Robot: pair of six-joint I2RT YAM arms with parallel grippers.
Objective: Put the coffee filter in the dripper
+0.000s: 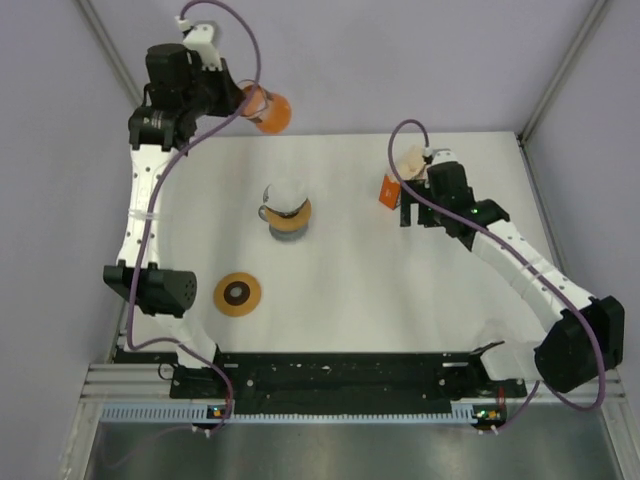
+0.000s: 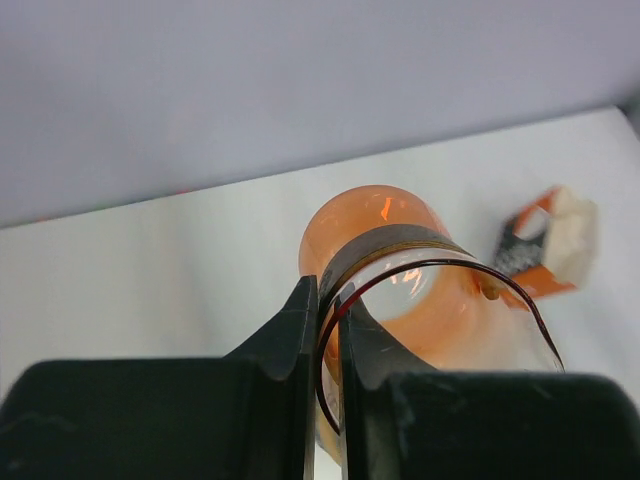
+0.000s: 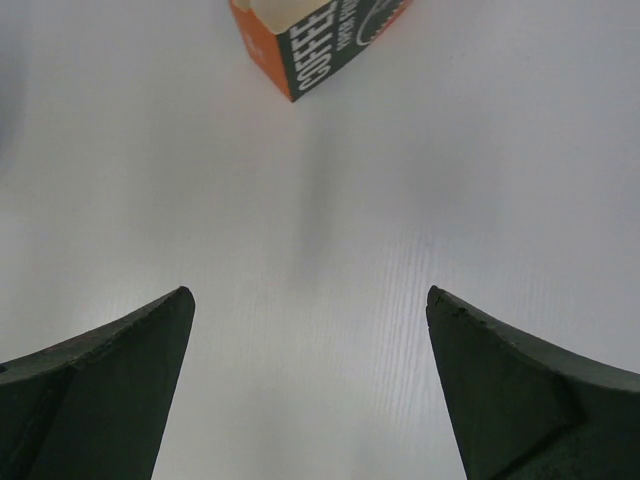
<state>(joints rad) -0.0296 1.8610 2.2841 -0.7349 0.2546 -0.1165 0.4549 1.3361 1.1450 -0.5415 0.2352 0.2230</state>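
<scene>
The orange dripper [image 2: 400,255] is clamped at its rim by the left pincer [image 2: 328,300], one finger inside the wall and one outside. It is held in the air beyond the glass vessel [image 1: 285,208], over the far edge of the surface [image 1: 350,290]. Its long axis is seen lying nearly level; the wide mouth is turned to the pincer and the rounded end points away from it. The coffee filters [image 2: 572,232] are kept in the filter box [image 3: 320,30], right of the glass vessel. Just beside this box the right pincer [image 3: 308,292] is held with its fingers wide apart and nothing between them. An orange disc [image 1: 237,294] is found nearer than the vessel, to its left.
</scene>
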